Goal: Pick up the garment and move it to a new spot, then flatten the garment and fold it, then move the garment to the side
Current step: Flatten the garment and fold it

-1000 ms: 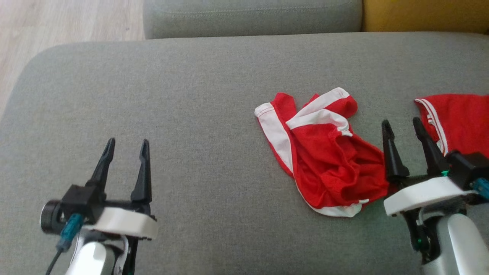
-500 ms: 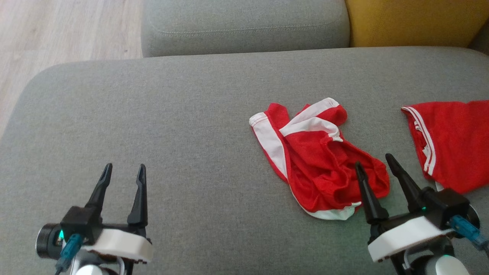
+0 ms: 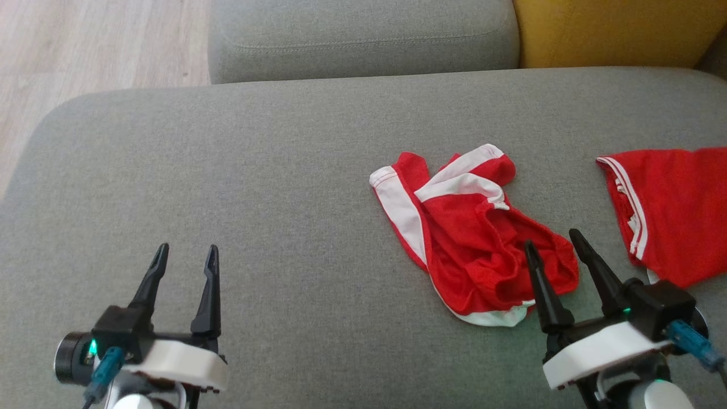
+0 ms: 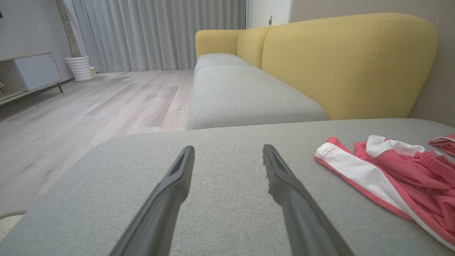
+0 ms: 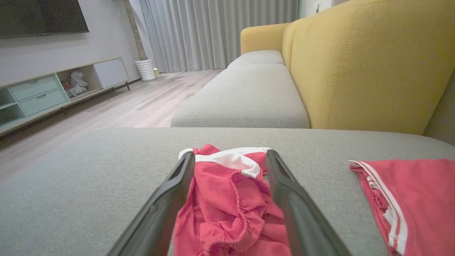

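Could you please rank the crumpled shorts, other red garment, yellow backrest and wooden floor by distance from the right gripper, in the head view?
From the right gripper:
1. crumpled shorts, at its fingertips.
2. other red garment, to its right.
3. yellow backrest, beyond, at the back.
4. wooden floor, far left.

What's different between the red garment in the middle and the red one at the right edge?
The middle garment is bunched and wrinkled; the right-edge garment lies flatter. The middle garment has broad white bands; the right-edge garment has thin white stripes. Both are red and white, on the grey cushion.
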Available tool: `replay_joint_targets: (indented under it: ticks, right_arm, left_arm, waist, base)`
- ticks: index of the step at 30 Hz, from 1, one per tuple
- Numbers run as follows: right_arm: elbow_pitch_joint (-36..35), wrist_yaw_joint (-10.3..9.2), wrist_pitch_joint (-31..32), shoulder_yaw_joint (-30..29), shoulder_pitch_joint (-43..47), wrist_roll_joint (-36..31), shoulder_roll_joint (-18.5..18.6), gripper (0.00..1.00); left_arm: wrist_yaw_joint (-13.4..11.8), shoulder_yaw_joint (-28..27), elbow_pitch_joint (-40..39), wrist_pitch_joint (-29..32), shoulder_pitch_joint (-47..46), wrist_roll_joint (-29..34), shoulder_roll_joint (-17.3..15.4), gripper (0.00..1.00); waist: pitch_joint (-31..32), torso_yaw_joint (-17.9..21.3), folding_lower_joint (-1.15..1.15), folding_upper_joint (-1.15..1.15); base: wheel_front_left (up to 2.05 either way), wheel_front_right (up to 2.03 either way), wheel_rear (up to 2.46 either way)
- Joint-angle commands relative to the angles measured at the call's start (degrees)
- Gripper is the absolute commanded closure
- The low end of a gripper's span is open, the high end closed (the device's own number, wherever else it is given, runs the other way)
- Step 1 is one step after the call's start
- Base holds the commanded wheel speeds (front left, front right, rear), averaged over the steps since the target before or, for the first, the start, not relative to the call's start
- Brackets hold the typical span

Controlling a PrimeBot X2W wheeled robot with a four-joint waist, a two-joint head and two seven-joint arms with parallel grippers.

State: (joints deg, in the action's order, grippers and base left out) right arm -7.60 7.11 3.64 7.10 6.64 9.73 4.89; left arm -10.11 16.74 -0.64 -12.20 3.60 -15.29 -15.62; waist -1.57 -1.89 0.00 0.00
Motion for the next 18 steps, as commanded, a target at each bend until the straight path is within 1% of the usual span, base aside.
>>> replay_joint_targets:
  ticks: [1, 6, 9, 12, 15, 18]
  right_arm:
    - [-1.85, 0.37, 0.31, 1.28, -1.7, 0.52, 0.25, 0.0]
    - [-1.53, 0.37, 0.3, 1.41, -1.97, 1.04, 0.39, 0.0]
    - [-1.74, 0.37, 0.29, 1.39, -2.38, 1.14, 0.54, 0.0]
    - [-2.07, 0.37, 0.46, 1.19, -2.89, 1.08, 0.58, 0.0]
    - [-2.43, 0.37, 0.5, 1.17, -3.75, 1.03, 0.51, 0.0]
    - [-2.76, 0.37, 0.35, 1.38, -5.04, 0.85, 0.44, 0.0]
  left_arm:
    - [-0.18, -1.88, -1.84, -0.18, -2.42, -0.16, -1.14, 0.0]
    - [0.22, -1.15, -1.69, -0.21, -3.04, -0.14, -1.11, 0.0]
    - [1.6, 0.25, -1.42, 0.35, -5.01, -0.13, -0.94, 0.0]
    - [4.43, 2.61, -0.27, 1.11, -9.5, -0.11, -0.39, 0.0]
    - [7.8, 5.4, 2.68, 2.48, -15.46, -0.55, 1.25, 0.0]
    - [11.12, 8.1, 7.02, 3.79, -22.23, -1.0, 3.68, 0.0]
  waist:
    - [0.01, -0.03, 0.0, 0.0]
    - [-0.27, 0.07, 0.0, 0.0]
    - [-1.27, 0.17, 0.0, 0.0]
    - [-2.9, 0.36, 0.0, 0.0]
    - [-4.99, 1.1, 0.0, 0.0]
    - [-7.51, 2.54, 0.0, 0.0]
  base:
    - [0.0, 0.0, 0.0]
    - [0.0, 0.0, 0.0]
    - [0.0, 0.0, 0.0]
    - [0.0, 0.0, 0.0]
    - [0.0, 0.0, 0.0]
    - [0.0, 0.0, 0.0]
